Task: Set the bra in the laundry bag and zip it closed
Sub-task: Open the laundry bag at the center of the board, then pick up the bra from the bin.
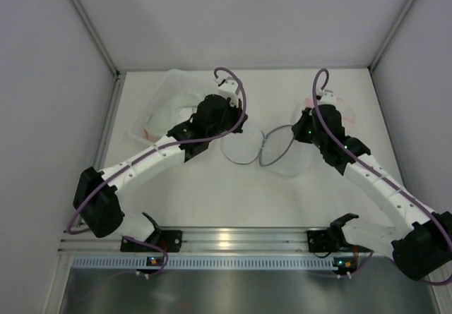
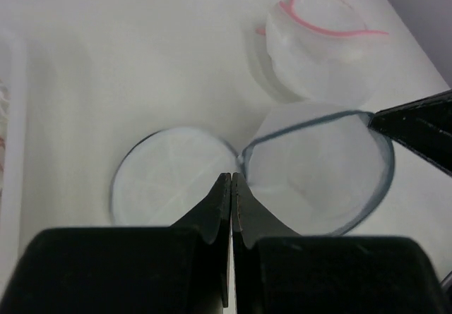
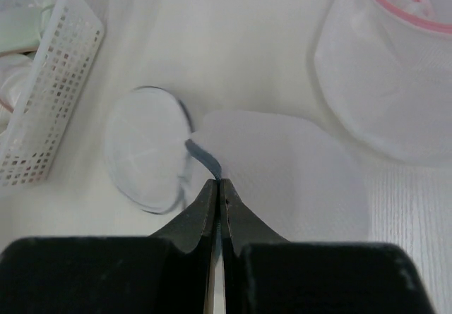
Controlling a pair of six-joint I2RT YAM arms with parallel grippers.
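The laundry bag lies open like a clamshell of white mesh with a grey zip rim: a flat lid [image 1: 239, 148] [image 2: 173, 180] [image 3: 145, 152] and a bowl half [image 1: 286, 157] [image 2: 318, 169] [image 3: 282, 173]. My left gripper [image 1: 232, 134] [image 2: 232, 176] is shut on nothing, in the air behind the hinge where the two halves join. My right gripper [image 1: 296, 132] [image 3: 219, 181] [image 2: 372, 120] is shut on the grey rim of the bowl half. A second laundry bag, white with pink trim, sits on the table just beyond the first, untouched.
A white perforated basket [image 1: 166, 106] [image 3: 49, 81] with other laundry stands at the back left, close to my left arm. White walls close the table at the back and both sides.
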